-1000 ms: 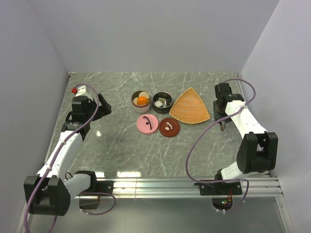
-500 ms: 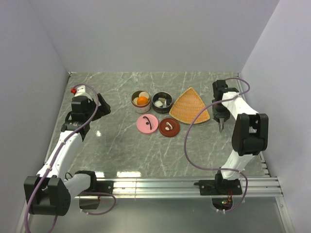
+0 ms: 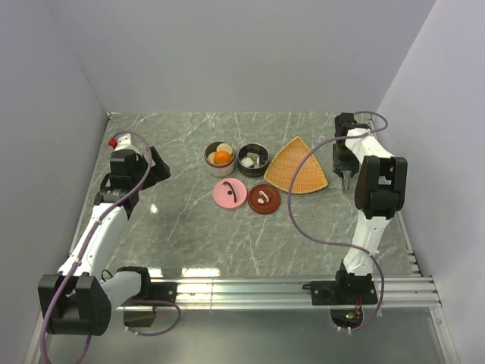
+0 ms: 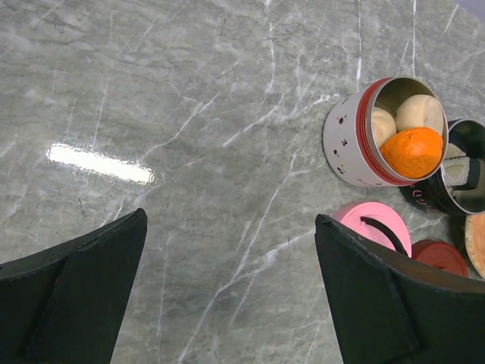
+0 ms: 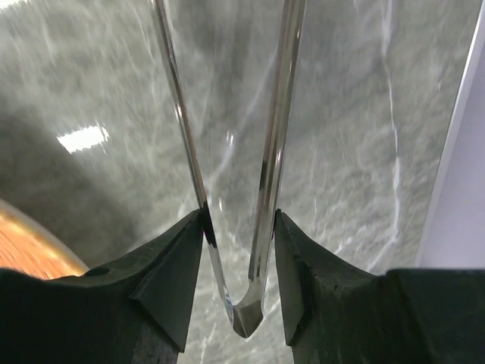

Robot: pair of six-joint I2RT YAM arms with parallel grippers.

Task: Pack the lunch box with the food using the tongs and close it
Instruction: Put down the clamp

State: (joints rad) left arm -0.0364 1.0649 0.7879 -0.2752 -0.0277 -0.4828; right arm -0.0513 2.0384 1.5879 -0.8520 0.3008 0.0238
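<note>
Two black fingers (image 5: 170,258) of the right gripper (image 5: 239,227) pinch the long, thin, silvery metal tongs (image 5: 276,136). One finger presses each slim arm just above the joined end, which sits low between them. The two arms run away from the wrist, apart from each other, over the grey marble table (image 5: 364,152). Tong tips are out of frame. A corner of the triangular orange woven tray (image 3: 299,168) lies near this gripper, on its left.

Left gripper (image 4: 231,220): fingers (image 4: 76,288) spread wide with nothing between them. It hovers over bare marble on the table's left side, well apart from the containers.

Food: cream-beige balls (image 4: 420,110) and one orange ball (image 4: 411,150) sit in the white round tin with a red rim (image 4: 345,144). Sushi-roll pieces, white with black rims (image 4: 464,171), sit in the black round tin (image 4: 428,201) just beside it. Both tins are uncovered. A pink round lid (image 3: 229,193) and a dark red round lid (image 3: 264,198) lie flat side by side, nearer the arm bases than the tins.
</note>
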